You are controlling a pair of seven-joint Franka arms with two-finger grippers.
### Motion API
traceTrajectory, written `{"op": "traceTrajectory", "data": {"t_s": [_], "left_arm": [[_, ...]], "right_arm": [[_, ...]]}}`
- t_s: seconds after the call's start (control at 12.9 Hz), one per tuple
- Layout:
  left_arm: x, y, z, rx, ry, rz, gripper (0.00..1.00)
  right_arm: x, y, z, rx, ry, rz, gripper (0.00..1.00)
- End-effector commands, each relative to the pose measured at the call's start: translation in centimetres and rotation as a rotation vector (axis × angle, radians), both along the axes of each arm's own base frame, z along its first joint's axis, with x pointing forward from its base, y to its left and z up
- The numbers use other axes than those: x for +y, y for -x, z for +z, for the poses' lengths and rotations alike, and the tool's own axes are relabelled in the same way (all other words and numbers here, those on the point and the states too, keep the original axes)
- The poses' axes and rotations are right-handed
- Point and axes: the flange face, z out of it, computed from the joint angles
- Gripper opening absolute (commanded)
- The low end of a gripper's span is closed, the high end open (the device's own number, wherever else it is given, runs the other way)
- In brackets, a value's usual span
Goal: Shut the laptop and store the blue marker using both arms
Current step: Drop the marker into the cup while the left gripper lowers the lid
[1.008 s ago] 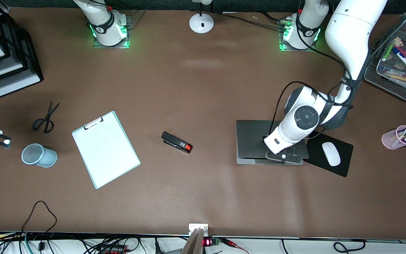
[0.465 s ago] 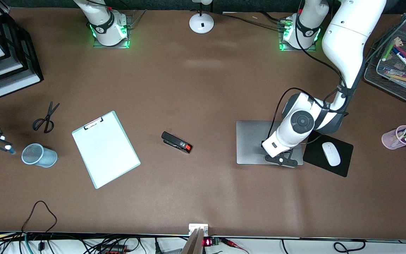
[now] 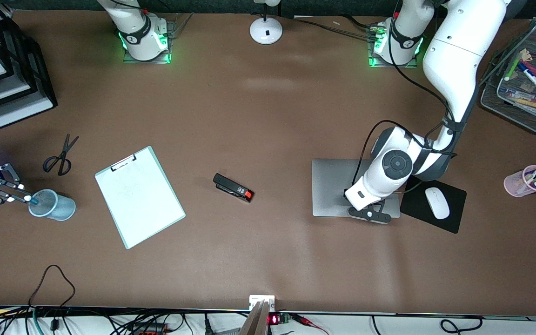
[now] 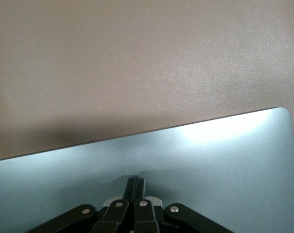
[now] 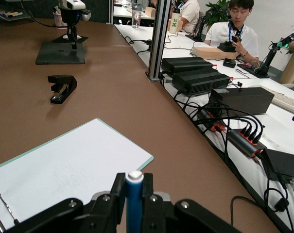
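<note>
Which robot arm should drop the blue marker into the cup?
The right one. The right gripper is shut on the blue marker and sits at the rim of the blue mesh cup. The left gripper is shut, down on the closed laptop.

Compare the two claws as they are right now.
The left claw rests on the shut laptop lid near its front edge, with nothing between its fingers; the right claw is over the rim of the mesh cup, clamped on the blue marker. The left one points down at the lid, the right one lies more level. Both are shut.
</note>
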Motion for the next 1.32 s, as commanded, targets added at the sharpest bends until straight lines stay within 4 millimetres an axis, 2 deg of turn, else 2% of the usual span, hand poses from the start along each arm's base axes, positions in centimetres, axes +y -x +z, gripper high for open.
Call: {"op": "traceTrajectory", "data": {"t_s": [0.0, 0.16, 0.39, 0.54, 0.62, 0.7, 0.78, 0.85, 1.01, 1.09, 1.16, 1.24], "left_arm": [[-0.1, -0.6, -0.8, -0.011, -0.022, -0.030, 0.00], [-0.1, -0.5, -1.0, -0.008, -0.022, -0.032, 0.00], [-0.1, -0.3, -1.3, -0.003, -0.027, -0.036, 0.01], [-0.1, -0.5, -0.7, -0.009, -0.025, -0.030, 0.07], [0.2, -0.7, -0.3, -0.014, -0.025, -0.018, 0.08], [0.4, -1.0, 1.6, -0.028, -0.030, -0.017, 0.08], [0.4, -0.8, 3.6, -0.016, -0.047, -0.019, 0.10], [0.4, -0.6, 6.3, -0.002, -0.065, -0.014, 0.31], [0.7, 0.0, 10.8, 0.005, -0.096, -0.017, 0.71], [0.8, 0.5, 13.0, 0.018, -0.116, -0.014, 0.78], [0.8, 1.0, 15.4, 0.016, -0.129, -0.014, 0.96], [0.8, 1.5, 17.5, 0.015, -0.122, -0.001, 0.99]], "right_arm": [[-0.7, 0.1, -0.2, -0.031, -0.032, 0.016, 0.00], [-1.1, 0.4, -0.4, -0.026, -0.028, 0.016, 0.00], [-1.4, 0.7, -1.8, -0.007, -0.032, 0.010, 0.00], [-1.5, 0.7, -2.0, -0.004, -0.025, 0.005, 0.06], [-1.5, 0.7, -2.1, 0.002, -0.017, 0.007, 0.39], [-1.7, 0.7, -2.4, 0.006, -0.002, -0.001, 0.49], [-1.7, 0.5, -2.2, 0.003, 0.006, -0.002, 0.95], [-1.5, 0.3, -1.7, 0.001, 0.019, 0.006, 1.00], [0.4, -0.6, 0.5, 0.029, 0.083, 0.051, 1.00], [1.2, -1.1, 1.6, 0.058, 0.110, 0.044, 1.00], [1.6, -1.3, 2.0, 0.097, 0.138, 0.036, 1.00], [2.0, -1.5, 2.7, 0.129, 0.157, 0.026, 1.00]]}}
